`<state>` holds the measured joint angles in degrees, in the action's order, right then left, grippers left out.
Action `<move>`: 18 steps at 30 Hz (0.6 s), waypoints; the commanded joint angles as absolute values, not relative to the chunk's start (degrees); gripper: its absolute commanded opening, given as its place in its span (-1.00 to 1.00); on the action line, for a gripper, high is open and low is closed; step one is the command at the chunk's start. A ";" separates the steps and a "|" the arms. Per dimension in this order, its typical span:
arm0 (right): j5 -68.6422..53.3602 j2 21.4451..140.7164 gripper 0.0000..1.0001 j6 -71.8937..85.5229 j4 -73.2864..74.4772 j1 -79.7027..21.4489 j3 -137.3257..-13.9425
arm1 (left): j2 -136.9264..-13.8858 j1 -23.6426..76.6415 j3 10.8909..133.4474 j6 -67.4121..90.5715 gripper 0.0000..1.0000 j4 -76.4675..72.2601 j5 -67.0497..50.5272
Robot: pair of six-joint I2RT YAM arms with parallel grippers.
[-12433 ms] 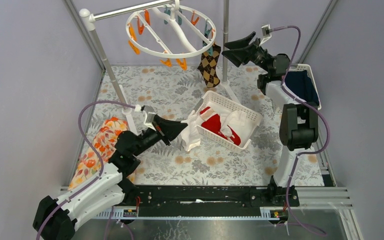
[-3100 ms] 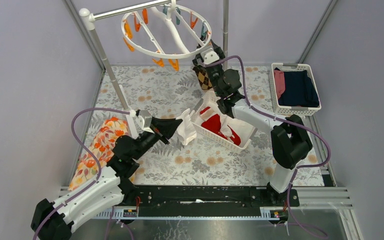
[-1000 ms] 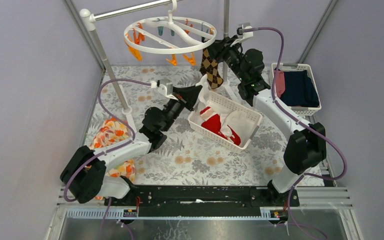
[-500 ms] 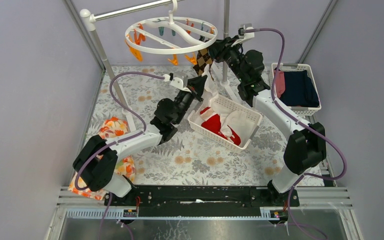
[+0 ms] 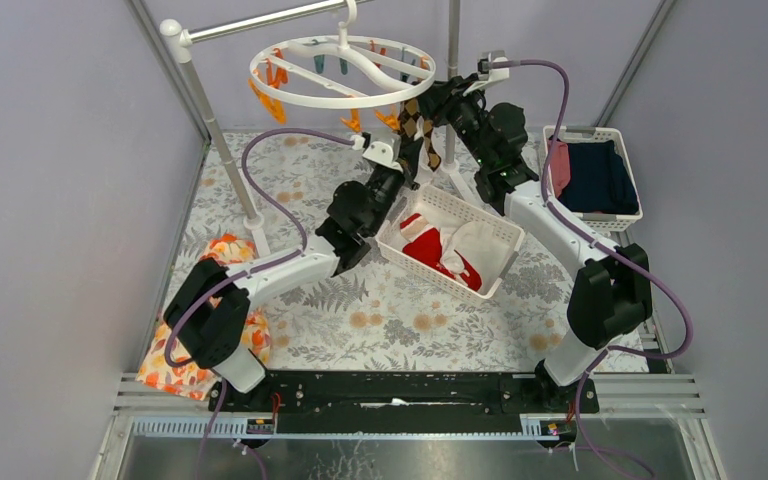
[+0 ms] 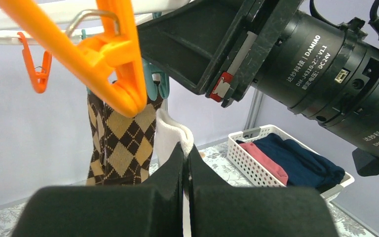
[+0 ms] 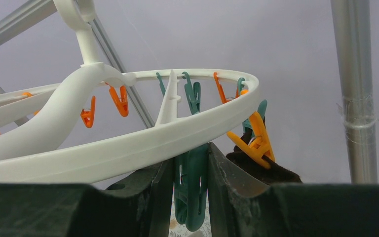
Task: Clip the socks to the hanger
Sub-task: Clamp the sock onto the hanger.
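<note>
Top external view: shows the hanger (image 5: 300,100) hooked on a metal rail (image 5: 250,20) at the far side, high over the floral table cover (image 5: 410,320). Finds both arms reaching up under its right rim. Puts the left gripper (image 5: 412,148) just below the ring, clamped tight on a whitish sock (image 6: 172,133) (only the cuff peeks out above the fingertips in the left wrist view). Places that cuff against an argyle sock (image 6: 121,148), already hung from the rim and draped straight down. Shows an orange clothespin (image 6: 121,86) dangling close before the left wrist lens, overlapping the top of the argyle sock.

Sets the right gripper (image 7: 190,170) at the rim from the right, pinching a teal clothespin (image 7: 190,197) between its two fingers, directly beneath the white ring. Catches another orange peg (image 7: 254,138) just right of it, with a dark scrap of fabric behind.

Leaves the red socks (image 5: 425,245) lying in a white slatted basket (image 5: 472,210) on the table below the grippers, alongside more white fabric. Shows a second basket (image 5: 600,131) of navy and pink clothes at the right edge, well apart, and an orange floral cloth (image 5: 165,360) by the left arm's base.
</note>
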<state>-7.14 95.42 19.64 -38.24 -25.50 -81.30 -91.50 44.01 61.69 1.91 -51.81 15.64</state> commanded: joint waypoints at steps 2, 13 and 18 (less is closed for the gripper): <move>-5.89 94.83 -0.44 20.22 -41.57 -25.40 -80.77 | -93.56 44.70 64.17 -1.82 -1.00 -51.29 19.08; -6.10 95.23 -0.44 20.13 -41.86 -25.40 -80.64 | -96.11 44.61 67.74 -4.09 -1.00 -50.37 19.77; -6.06 95.27 -0.44 19.78 -41.75 -25.40 -80.60 | -96.84 44.51 68.94 -4.47 -1.00 -49.92 21.39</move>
<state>-6.94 95.42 19.77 -39.40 -25.50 -80.71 -95.88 44.38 66.92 -2.42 -49.19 18.70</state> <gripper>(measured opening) 0.338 0.011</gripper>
